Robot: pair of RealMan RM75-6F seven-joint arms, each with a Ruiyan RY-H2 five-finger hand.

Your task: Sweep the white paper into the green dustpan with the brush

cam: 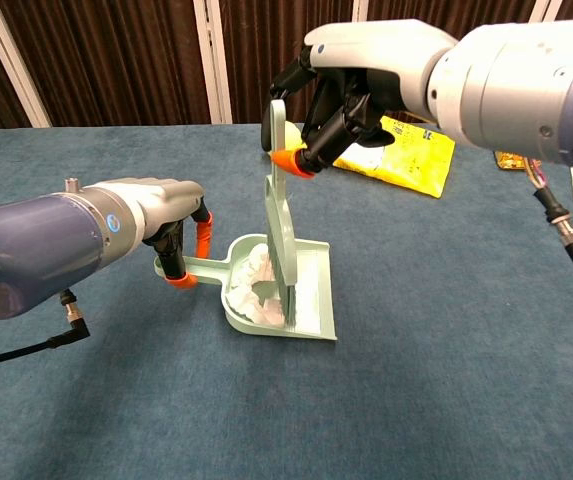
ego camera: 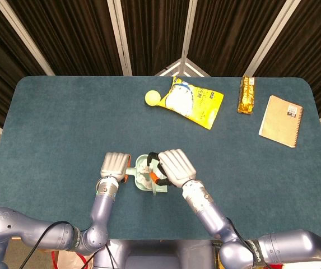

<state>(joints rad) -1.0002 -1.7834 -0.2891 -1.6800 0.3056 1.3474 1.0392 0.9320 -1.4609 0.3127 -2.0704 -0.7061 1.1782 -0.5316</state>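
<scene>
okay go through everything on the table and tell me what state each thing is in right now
green dustpan: flat on the table, handle held by left hand.
brush: upright, bristles inside the pan, gripped by right hand.
white paper: crumpled, pushed to the back of the pan.
yellow bag: lying flat.
tennis ball: resting beside the bag.
notebook: closed.
snack bar: wrapped, lying flat.

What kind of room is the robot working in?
Probably a robot test lab, not a home: a table covered in blue felt, dark curtains hung all around, and odd practice items like a tennis ball and notebook.
</scene>
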